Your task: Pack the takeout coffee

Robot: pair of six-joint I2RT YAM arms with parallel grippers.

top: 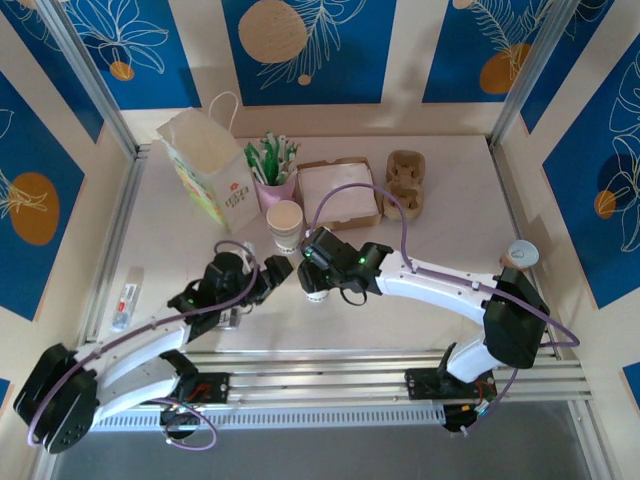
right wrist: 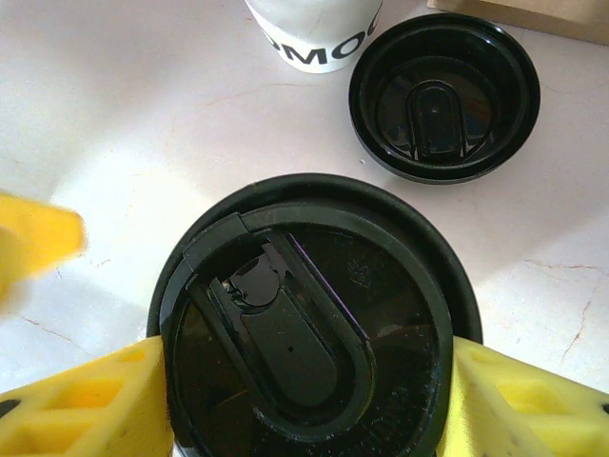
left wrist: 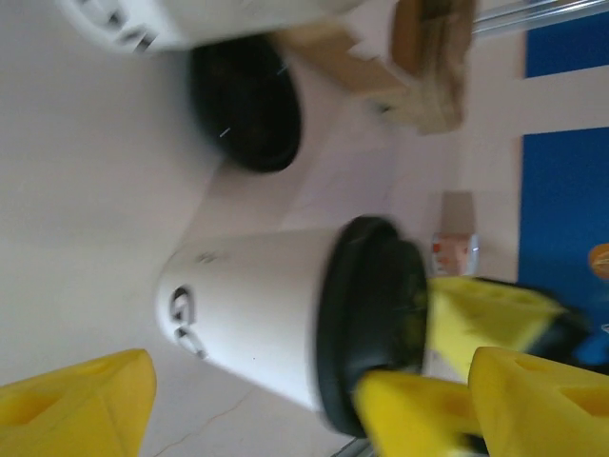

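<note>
The small cream-white paper cup with its round black plastic lid, the takeout coffee [right wrist: 304, 333], stands upright on the pale table [top: 180, 250], roughly mid-table and a little toward the near edge. The right gripper [right wrist: 304, 395] is clenched on it, a yellow finger pressed to either side of the lid's raised top, above its rim. The left gripper [top: 272, 272] sits just beside the cup with its fingers spread and off the paper, so it is released.

From where I stand the lid looks seated all round, so I'd say capping is done and the cup is about to be let go. The next move calls for the right gripper to open and leave the cup standing. Toward the far edge waits a brown moulded cardboard cup carrier [top: 405, 180] and, in the far left corner, a white paper bag with handles [top: 205, 165]. Which one is meant I cannot tell.

Close behind the coffee stand a stack of lidless cream paper cups [top: 285, 225] and a spare black lid lying upturned [right wrist: 444, 98]. Past them are a pink cup of green-white sticks [top: 275, 185] and a shallow cardboard box holding white paper [top: 340, 195]. All of these crowd a direct path back, and the left gripper is near enough to be bumped.
</note>
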